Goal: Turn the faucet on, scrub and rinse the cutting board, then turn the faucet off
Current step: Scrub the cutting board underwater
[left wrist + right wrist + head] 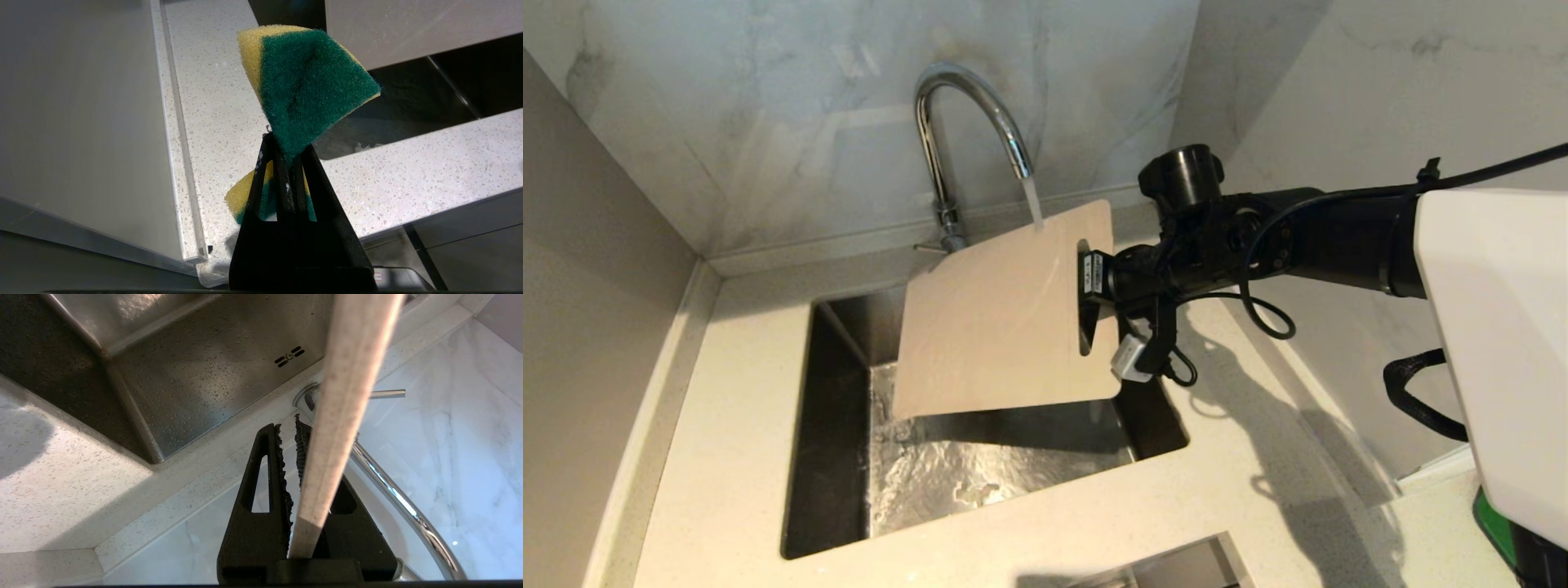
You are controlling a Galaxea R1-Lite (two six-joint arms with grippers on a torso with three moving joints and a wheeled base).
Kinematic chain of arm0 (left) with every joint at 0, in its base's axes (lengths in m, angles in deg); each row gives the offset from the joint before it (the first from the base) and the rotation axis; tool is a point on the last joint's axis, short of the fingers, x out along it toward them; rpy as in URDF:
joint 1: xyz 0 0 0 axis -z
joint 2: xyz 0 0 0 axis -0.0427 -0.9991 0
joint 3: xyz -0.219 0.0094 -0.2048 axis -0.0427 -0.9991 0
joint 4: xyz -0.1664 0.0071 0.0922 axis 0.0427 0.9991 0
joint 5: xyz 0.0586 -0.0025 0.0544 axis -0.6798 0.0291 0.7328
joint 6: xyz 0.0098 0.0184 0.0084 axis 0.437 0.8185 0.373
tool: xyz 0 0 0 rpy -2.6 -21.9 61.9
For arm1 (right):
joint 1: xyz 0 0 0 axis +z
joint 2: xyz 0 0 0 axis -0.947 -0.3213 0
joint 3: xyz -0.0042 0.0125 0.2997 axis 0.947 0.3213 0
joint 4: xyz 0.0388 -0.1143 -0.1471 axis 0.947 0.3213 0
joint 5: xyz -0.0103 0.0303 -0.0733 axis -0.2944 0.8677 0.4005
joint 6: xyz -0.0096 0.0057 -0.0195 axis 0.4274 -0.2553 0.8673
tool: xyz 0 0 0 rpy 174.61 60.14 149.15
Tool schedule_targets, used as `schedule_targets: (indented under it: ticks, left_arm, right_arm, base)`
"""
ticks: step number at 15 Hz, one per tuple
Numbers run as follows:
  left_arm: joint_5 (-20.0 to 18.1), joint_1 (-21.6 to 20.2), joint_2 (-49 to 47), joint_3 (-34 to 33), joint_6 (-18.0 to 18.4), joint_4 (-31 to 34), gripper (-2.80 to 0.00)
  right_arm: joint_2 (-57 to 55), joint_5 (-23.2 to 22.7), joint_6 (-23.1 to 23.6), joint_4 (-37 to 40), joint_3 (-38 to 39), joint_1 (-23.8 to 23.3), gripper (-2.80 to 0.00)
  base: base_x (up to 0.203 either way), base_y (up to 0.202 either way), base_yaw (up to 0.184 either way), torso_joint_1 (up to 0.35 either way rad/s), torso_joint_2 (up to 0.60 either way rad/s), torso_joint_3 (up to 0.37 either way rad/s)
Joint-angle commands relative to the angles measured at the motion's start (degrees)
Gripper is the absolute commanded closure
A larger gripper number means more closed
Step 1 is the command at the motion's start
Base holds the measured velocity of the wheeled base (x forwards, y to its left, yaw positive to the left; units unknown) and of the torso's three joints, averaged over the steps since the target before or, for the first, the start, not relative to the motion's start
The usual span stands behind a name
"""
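Your right gripper (1086,298) has its fingers (261,490) pinched narrow on the handle end of the cutting board (1005,318), the board's edge running straight out between them past the fingertips. From those fingers the board stretches away tilted over the sink (833,457), its far lower corner dipping toward the wet basin. The faucet (964,122) stands beyond the board's upper edge, and its running water (1033,204) lands on the board near the top corner, just out from your fingers; its thin side lever (388,393) shows past the board's edge in the right wrist view. Your left gripper (288,163) sits off to the side above the countertop (408,175), fingers squeezed tight on a green-and-yellow sponge (306,85), which fans out beyond the fingertips.
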Motion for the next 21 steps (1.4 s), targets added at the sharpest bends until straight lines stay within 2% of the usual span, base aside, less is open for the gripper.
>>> schedule_targets:
  ticks: [1, 9, 15, 21]
  left_arm:
    - [0.02, -0.02, 0.04, -0.01, -0.05, -0.02, 0.0]
    - [0.02, -0.02, -0.05, -0.01, -0.05, -0.04, 0.0]
    - [0.02, -0.02, 0.03, -0.01, -0.05, -0.02, 0.0]
    - [0.02, -0.02, -0.02, -0.01, -0.05, -0.06, 0.0]
  right_arm:
    - [0.0, -0.09, 0.87, 0.11, 0.0, -0.02, 0.0]
    - [0.1, -0.18, 0.87, 0.46, 0.09, 0.2, 0.0]
    - [0.09, -1.72, 0.87, 1.25, 0.85, 3.29, 0.0]
    - [3.24, -2.64, 0.87, 1.1, 6.02, 4.18, 0.0]
  base:
    - [0.0, 0.0, 0.0, 0.0, 0.0, 0.0]
    - [0.0, 0.0, 0.0, 0.0, 0.0, 0.0]
    - [0.0, 0.0, 0.0, 0.0, 0.0, 0.0]
    - [0.0, 0.0, 0.0, 0.0, 0.0, 0.0]
